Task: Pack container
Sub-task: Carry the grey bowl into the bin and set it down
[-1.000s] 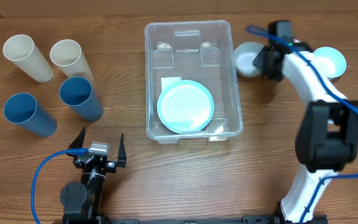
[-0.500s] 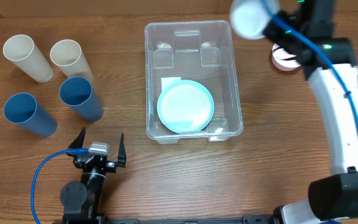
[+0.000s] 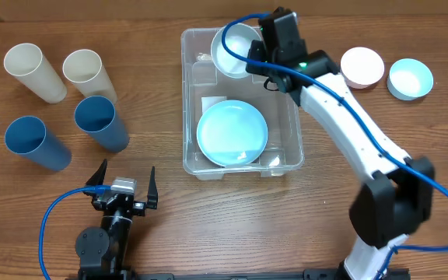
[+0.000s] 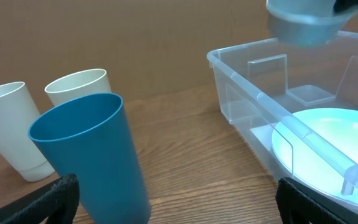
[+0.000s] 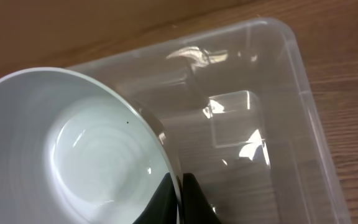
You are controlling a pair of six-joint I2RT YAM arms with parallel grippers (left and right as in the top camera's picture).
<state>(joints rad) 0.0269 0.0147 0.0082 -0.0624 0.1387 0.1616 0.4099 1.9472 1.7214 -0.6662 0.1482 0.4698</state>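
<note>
The clear plastic container [image 3: 294, 124] stands mid-table with a light blue plate [image 3: 232, 132] lying inside it. My right gripper [image 3: 253, 56] is shut on the rim of a white bowl [image 3: 232, 48] and holds it above the container's far end. In the right wrist view the bowl [image 5: 73, 155] fills the lower left, its rim pinched between the fingers [image 5: 180, 190], with the container [image 5: 278, 106] below. My left gripper [image 3: 124, 185] is open and empty near the table's front edge. In the left wrist view the container [image 4: 241, 81] is at the right.
Two cream cups [image 3: 33, 71] [image 3: 86, 71] and two blue cups [image 3: 36, 142] [image 3: 99, 122] stand at the left. A pinkish bowl [image 3: 362, 67] and a light blue bowl [image 3: 410, 78] sit at the far right. A blue cup [image 4: 89, 155] is close before the left gripper.
My right arm has lifted the white bowl from the far right and carried it left, over the container's far end. The left arm has not moved.
</note>
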